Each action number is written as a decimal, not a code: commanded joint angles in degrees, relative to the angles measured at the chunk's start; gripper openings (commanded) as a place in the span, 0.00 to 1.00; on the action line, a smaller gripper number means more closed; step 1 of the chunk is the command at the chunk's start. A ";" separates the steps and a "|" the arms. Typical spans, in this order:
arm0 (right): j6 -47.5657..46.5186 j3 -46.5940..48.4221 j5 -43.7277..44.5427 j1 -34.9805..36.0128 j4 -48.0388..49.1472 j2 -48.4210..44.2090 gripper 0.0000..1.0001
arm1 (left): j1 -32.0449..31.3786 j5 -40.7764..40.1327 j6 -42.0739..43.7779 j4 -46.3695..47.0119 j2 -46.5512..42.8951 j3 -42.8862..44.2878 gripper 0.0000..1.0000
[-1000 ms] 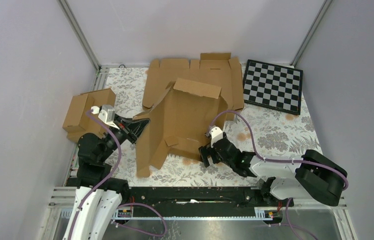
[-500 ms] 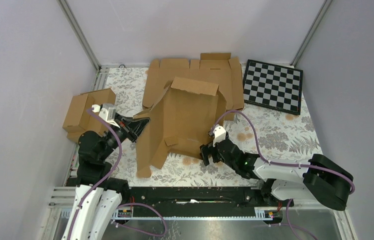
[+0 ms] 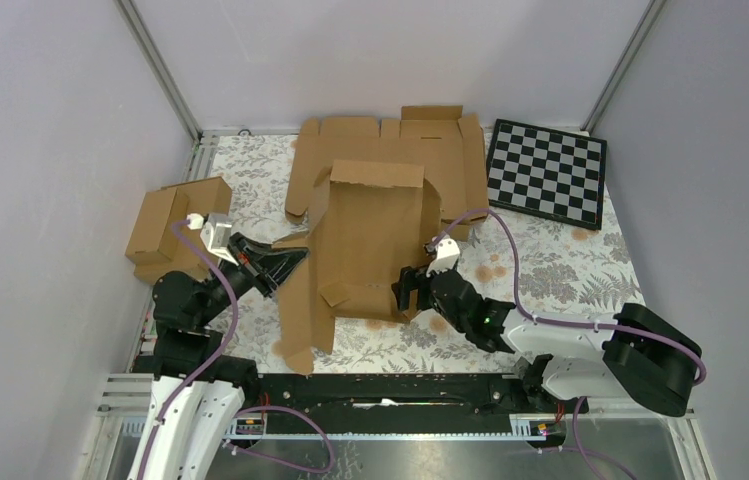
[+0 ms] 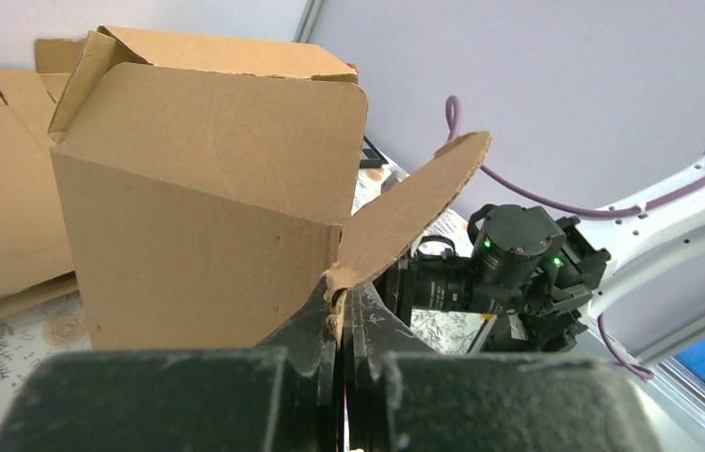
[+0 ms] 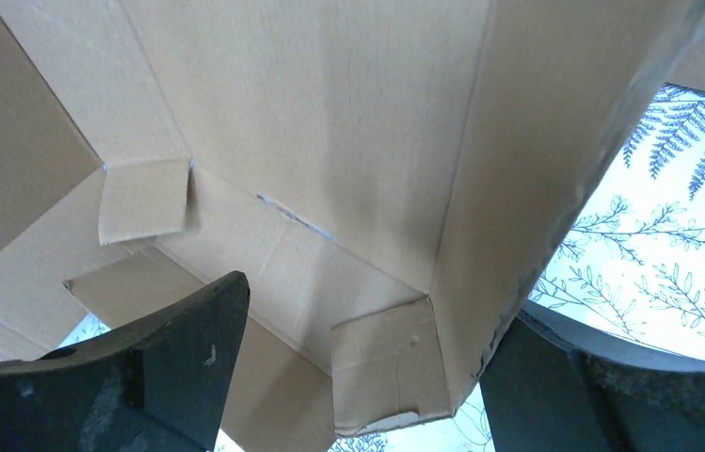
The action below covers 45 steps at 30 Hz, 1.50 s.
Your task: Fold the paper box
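Note:
The paper box (image 3: 370, 240) is a brown cardboard shell, half raised in the middle of the table with its flaps loose. My left gripper (image 3: 290, 258) is at its left side, shut on a rounded side flap (image 4: 405, 212), whose edge is pinched between the fingers (image 4: 341, 315). My right gripper (image 3: 408, 295) is at the box's near right corner and stands open. In the right wrist view a side wall (image 5: 527, 188) and a small corner tab (image 5: 386, 372) lie between the fingers (image 5: 169, 367). The wall is next to the right finger, and the left finger is apart from it.
A wider flat cardboard blank (image 3: 390, 140) lies behind the box. A checkerboard (image 3: 548, 172) sits at the back right. Two joined small brown boxes (image 3: 165, 225) stand at the left edge. A floral cloth (image 3: 550, 270) covers the table, and grey walls close it in.
The box has swung to stand squarer and shifted slightly left. My right gripper has pushed forward and left onto its near right corner. The left gripper keeps its hold on the flap.

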 commanded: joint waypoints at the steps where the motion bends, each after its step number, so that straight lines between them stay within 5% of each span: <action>1: 2.21 0.34 2.28 0.53 5.13 -2.29 0.89 | -0.37 4.62 -0.95 1.37 -1.17 -0.60 0.00; 7: 4.64 -2.26 0.90 0.49 2.70 -4.39 0.88 | -0.73 4.99 0.24 1.32 -2.78 -2.97 0.00; 13: 8.60 -4.13 -1.63 0.53 5.07 -3.87 0.77 | -1.33 6.08 -0.71 2.60 -4.05 -5.46 0.00; 19: 10.19 -1.03 5.58 0.54 4.42 -1.26 0.71 | -1.53 6.69 -5.68 7.96 -4.75 -7.93 0.00; 27: 2.76 -0.74 26.75 0.53 5.75 -6.11 0.34 | -1.49 6.10 -14.41 22.37 -1.96 -9.67 0.00; 34: -1.04 -1.21 29.65 0.53 8.87 -7.59 0.18 | -2.15 3.96 -20.62 35.64 3.10 -13.33 0.00; 38: 0.03 -1.25 27.99 0.53 9.11 -7.42 0.15 | -3.50 3.15 -19.36 36.67 6.66 -11.86 0.00; 45: -3.64 -0.03 26.35 0.45 9.07 -6.18 0.30 | -4.74 2.71 -12.22 28.61 8.84 -7.03 0.00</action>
